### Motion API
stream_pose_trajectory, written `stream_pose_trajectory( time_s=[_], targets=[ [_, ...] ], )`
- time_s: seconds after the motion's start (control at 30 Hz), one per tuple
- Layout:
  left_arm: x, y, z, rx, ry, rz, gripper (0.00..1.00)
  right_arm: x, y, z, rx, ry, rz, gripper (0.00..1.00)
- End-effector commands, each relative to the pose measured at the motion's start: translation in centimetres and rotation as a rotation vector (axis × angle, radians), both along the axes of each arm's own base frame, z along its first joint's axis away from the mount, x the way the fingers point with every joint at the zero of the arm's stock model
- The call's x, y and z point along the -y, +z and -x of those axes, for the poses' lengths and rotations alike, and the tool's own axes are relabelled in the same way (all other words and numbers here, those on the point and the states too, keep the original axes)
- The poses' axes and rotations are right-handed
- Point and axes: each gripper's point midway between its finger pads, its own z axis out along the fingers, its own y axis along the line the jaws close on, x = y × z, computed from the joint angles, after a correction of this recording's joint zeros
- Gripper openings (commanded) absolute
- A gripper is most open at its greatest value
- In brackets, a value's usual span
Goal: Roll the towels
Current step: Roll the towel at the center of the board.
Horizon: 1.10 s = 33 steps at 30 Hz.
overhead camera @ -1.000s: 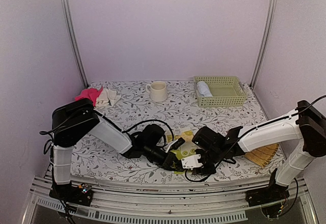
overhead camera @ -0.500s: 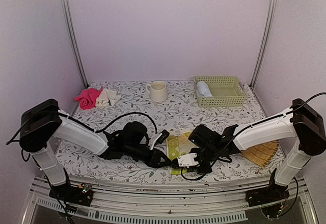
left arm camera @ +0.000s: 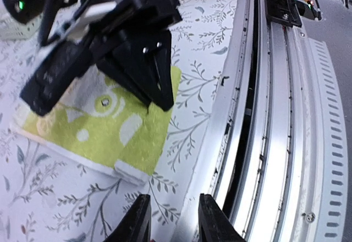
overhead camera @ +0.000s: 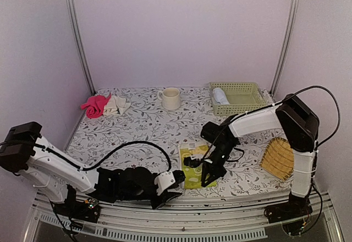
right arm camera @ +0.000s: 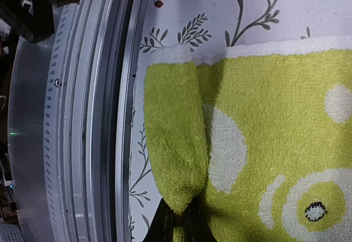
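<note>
The yellow-green and cream patterned towel point(overhead camera: 192, 166) lies flat near the table's front edge. My right gripper point(overhead camera: 205, 179) stands over its near right corner, shut on a raised fold of the cloth point(right arm camera: 175, 143); the wrist view shows the fingertips point(right arm camera: 177, 226) pinching that fold. The left wrist view has the same towel point(left arm camera: 127, 127) with the right gripper point(left arm camera: 158, 98) on it. My left gripper point(overhead camera: 171, 190) hovers low at the front edge, left of the towel, open and empty point(left arm camera: 173, 223). A pale blue towel point(overhead camera: 220, 95) lies rolled in the green basket point(overhead camera: 242, 106).
A cream mug point(overhead camera: 171, 98) stands at the back centre. A pink cloth point(overhead camera: 95, 104) and a cream cloth point(overhead camera: 116, 104) lie at the back left. A woven bamboo tray point(overhead camera: 278, 159) rests at the right. The metal rail point(left arm camera: 264, 143) runs along the front edge.
My left gripper let go of the towel, opened and drew back to the near edge on the left. My right gripper shut on the towel's fold as its arm swung round.
</note>
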Motion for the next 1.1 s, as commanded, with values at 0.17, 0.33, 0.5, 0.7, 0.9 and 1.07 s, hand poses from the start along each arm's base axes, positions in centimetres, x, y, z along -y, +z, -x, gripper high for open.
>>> stream_pose_trajectory(
  time_s=[0.17,0.33,0.5,0.7,0.9,1.07],
  targets=[
    [5.0,-1.7,-1.7,0.359,-0.168,-0.285,0.33,0.9,0.0,0.3,-0.324,-0.037,0.054,0.03],
    [6.8,-3.5,-2.2,0.364,-0.192,-0.339,0.33,0.6,0.1,-0.2,-0.322,-0.044,0.047,0.03],
    [7.1,-4.4,-3.8,0.397,-0.133,-0.377,0.34,0.7,-0.3,-0.1,-0.333,-0.046,0.053,0.04],
    [7.2,-4.6,-4.8,0.414,-0.091,-0.384,0.34,0.7,-0.5,0.0,-0.339,-0.043,0.056,0.04],
    [7.2,-4.7,-5.0,0.432,-0.085,-0.378,0.35,0.7,-0.6,0.1,-0.341,-0.040,0.054,0.04],
    [7.4,-5.2,-5.2,0.396,-0.098,-0.377,0.33,0.7,-0.6,0.0,-0.338,-0.039,0.051,0.04]
  ],
)
